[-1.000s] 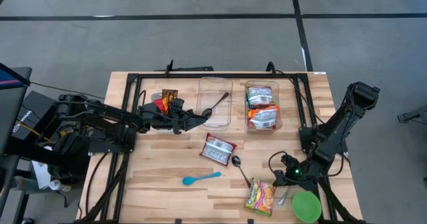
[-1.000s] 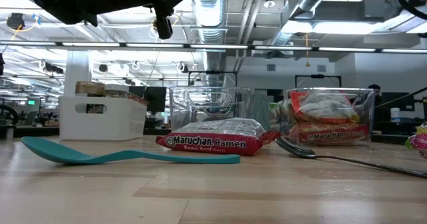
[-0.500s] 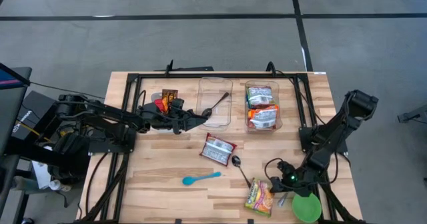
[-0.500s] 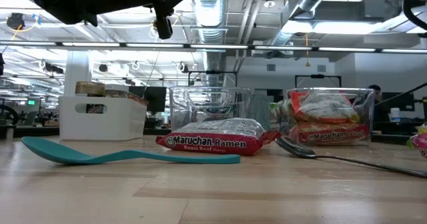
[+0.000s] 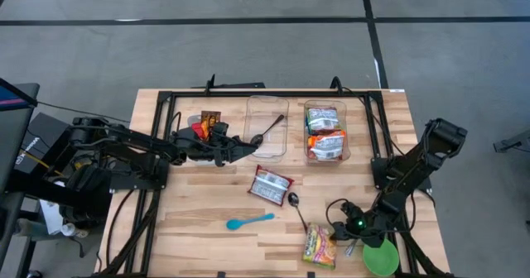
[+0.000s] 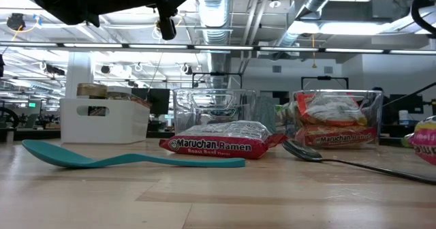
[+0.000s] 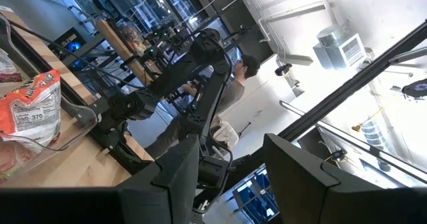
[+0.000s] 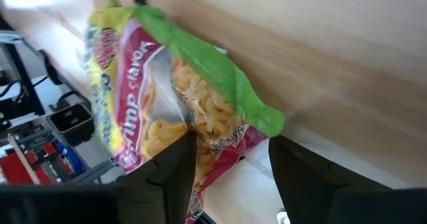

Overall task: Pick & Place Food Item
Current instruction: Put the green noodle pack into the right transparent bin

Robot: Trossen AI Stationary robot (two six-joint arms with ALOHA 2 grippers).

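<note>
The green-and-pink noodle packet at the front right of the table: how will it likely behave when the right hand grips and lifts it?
The noodle packet is a crinkly film pouch, so its edges will likely flex while the noodle block inside stays stiff. It looks light for its size. The glossy wrapper may slip between the right hand's fingers, which straddle one end.

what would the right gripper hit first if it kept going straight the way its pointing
Most likely the shrimp ramen packet: the right gripper points toward it at the table's front edge, and in the right wrist view the packet fills the space just past its open fingers. Whether they already touch it is unclear.
</note>
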